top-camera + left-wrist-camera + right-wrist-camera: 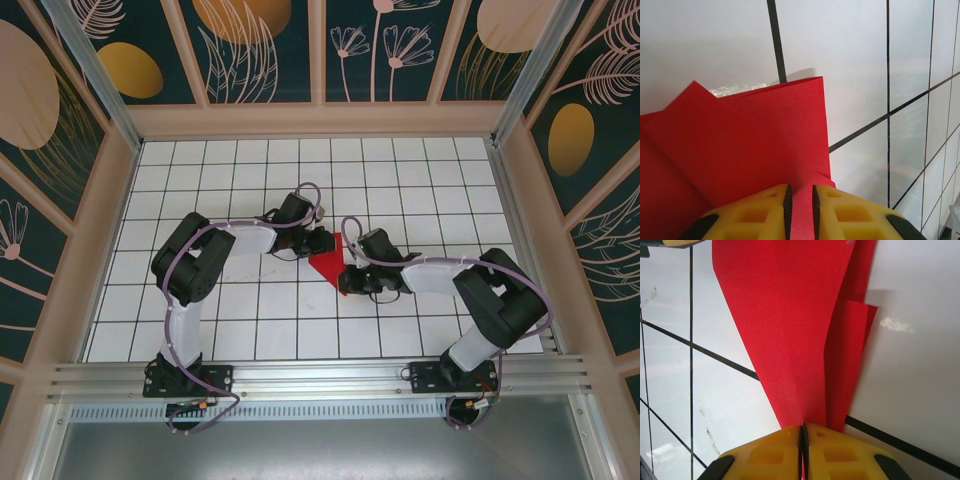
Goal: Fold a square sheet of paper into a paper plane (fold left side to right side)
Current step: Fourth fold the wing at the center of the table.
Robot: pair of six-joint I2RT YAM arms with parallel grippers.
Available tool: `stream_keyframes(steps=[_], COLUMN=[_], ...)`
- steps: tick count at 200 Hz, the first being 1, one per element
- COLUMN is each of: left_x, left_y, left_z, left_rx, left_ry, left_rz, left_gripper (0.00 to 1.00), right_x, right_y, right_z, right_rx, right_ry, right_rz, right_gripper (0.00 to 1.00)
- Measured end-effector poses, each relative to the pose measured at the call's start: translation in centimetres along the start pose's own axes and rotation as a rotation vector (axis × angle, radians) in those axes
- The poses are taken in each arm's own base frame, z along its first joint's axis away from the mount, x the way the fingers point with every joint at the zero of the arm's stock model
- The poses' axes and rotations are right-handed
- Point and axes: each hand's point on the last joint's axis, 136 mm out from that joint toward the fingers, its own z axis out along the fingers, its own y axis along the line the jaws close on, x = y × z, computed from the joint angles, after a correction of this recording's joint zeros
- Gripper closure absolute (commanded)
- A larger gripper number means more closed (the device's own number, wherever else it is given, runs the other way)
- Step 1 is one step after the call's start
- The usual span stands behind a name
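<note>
The red sheet of paper (328, 267) lies mid-table between my two grippers, folded into a creased, layered wedge. In the left wrist view the paper (755, 145) spreads flat in overlapping layers under my left gripper (800, 200). Its jaws stand a narrow gap apart, with red paper showing through the gap. My left gripper (322, 240) sits at the paper's far edge. My right gripper (352, 278) is at the paper's right side. Its jaws (803, 432) are shut on a raised crease of the paper (790, 315), which fans out ahead of them.
The table (250, 320) is white with a black grid. Low wooden walls (320, 120) and patterned panels enclose it. An aluminium rail (320, 378) carries both arm bases along the near edge. Both arms reach in toward the middle.
</note>
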Motion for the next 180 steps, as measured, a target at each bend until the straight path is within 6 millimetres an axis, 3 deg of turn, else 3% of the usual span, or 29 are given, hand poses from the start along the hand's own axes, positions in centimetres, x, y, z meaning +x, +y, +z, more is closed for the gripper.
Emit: stream_keyframes(steps=[96,141,180], left_x=[0.1,0.1,0.1], left_y=[0.0,0.0,0.0], left_z=[0.0,0.0,0.0], left_rx=[0.0,0.0,0.0], left_ry=[0.002,0.002,0.002], left_rz=[0.0,0.0,0.0], left_gripper=[0.78,0.78,0.78], right_x=[1.4,3.0,0.1], right_y=[-0.5,-0.7,2.5], right_z=[-0.8,-2.4,-4.5], right_rx=[0.027,0.073,0.008], right_ry=[0.032,0.102,0.019], right_rz=[0.008,0.029,-0.011], right_gripper=[0.87,0.86,0.84])
